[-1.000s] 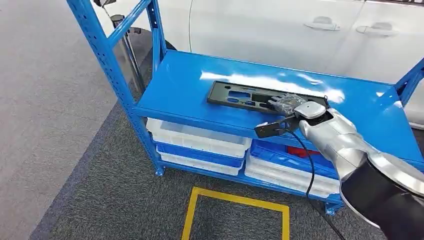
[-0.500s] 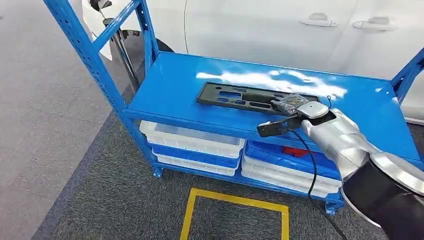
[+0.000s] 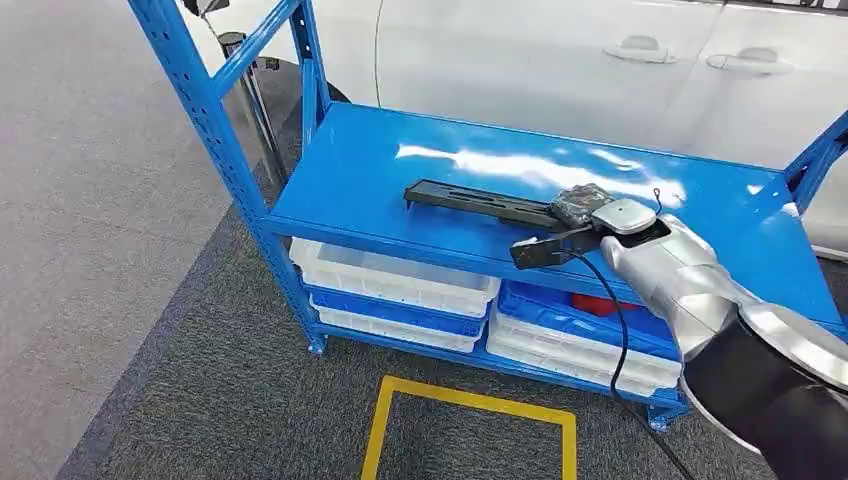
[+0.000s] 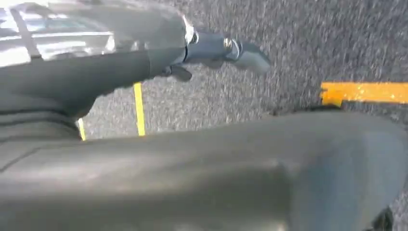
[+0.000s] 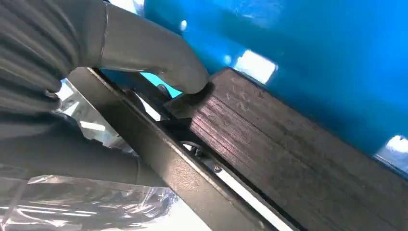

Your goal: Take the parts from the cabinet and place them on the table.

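Note:
A long flat black plastic panel (image 3: 470, 200) with cut-outs hangs tilted on edge just above the top shelf (image 3: 370, 170) of the blue cabinet. My right hand (image 3: 580, 203) grips its right end, and the silver right arm reaches in from the lower right. In the right wrist view the grey thumb (image 5: 159, 55) presses on the panel's ribbed black edge (image 5: 269, 154), with the other fingers wrapped under it. The left hand (image 4: 226, 48) hangs over the grey carpet, fingers loosely curled, holding nothing.
White and blue trays (image 3: 400, 285) are stacked on the lower shelf, one holding a red item (image 3: 595, 303). A white car (image 3: 560, 60) stands right behind the cabinet. Blue uprights (image 3: 200, 110) frame the shelf. Yellow floor tape (image 3: 470, 410) marks the carpet in front.
The panel lay flat on the shelf a second ago; now my right hand has tipped it up on edge and lifted it slightly. The camera has shifted a little.

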